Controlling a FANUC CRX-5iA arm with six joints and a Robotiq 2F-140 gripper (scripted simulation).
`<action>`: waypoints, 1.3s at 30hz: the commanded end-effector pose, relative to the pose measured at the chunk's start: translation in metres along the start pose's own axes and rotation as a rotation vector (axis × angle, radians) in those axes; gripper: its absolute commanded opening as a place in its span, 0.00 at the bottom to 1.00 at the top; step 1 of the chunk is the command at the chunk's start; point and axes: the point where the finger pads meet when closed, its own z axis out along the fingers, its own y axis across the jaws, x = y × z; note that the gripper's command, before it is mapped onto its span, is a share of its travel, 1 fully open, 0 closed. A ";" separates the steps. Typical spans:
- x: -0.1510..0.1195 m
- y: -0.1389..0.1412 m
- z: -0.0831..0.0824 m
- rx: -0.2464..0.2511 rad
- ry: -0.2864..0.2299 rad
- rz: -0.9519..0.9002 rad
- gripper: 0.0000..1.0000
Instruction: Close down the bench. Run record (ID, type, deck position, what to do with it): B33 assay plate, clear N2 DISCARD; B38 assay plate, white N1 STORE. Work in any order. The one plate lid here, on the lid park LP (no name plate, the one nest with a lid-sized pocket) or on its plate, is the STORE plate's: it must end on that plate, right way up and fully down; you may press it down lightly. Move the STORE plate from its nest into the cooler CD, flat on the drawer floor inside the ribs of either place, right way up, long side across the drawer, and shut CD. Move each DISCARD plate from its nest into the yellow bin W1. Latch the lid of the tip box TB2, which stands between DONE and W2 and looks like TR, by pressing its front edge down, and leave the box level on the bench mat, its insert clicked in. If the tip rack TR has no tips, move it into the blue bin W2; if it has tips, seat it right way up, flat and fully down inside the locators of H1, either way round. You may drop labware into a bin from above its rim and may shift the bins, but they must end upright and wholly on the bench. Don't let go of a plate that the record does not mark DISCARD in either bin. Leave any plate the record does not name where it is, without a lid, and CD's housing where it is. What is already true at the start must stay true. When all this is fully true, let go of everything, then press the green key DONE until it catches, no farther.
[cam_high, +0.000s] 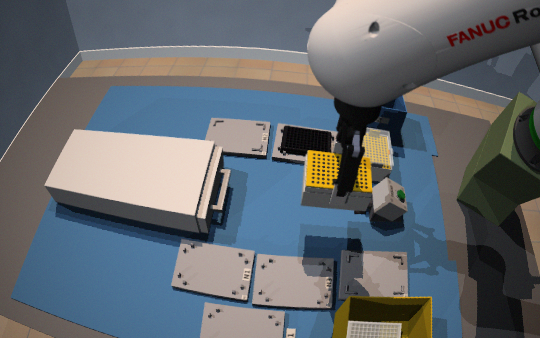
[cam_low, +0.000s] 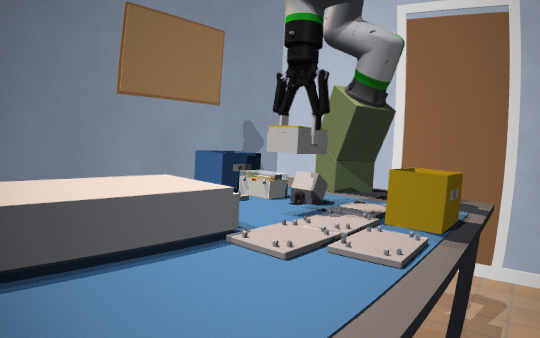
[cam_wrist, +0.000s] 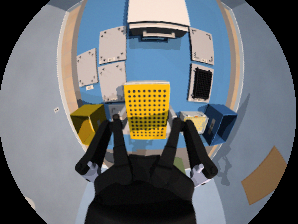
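Pincer (cam_low: 300, 123) grips tip rack (cam_low: 296, 139) aloft, level, yellow face up.

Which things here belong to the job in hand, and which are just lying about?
In the job:
gripper, shut on the yellow-topped tip rack
blue bin
tip box
green key
yellow bin

Just lying about:
cooler
black plate in its nest
bare nests
cork board
door

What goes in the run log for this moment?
gripper: shut on tip rack TR | rack: airborne, level, no tips seen | position: near blue bin W2 | yellow bin W1: clear plate inside
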 end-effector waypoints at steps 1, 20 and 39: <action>-0.003 0.009 0.000 0.000 0.000 0.000 0.00; -0.017 0.050 0.000 0.000 0.000 0.000 0.00; -0.032 0.090 0.000 0.000 0.000 0.000 0.00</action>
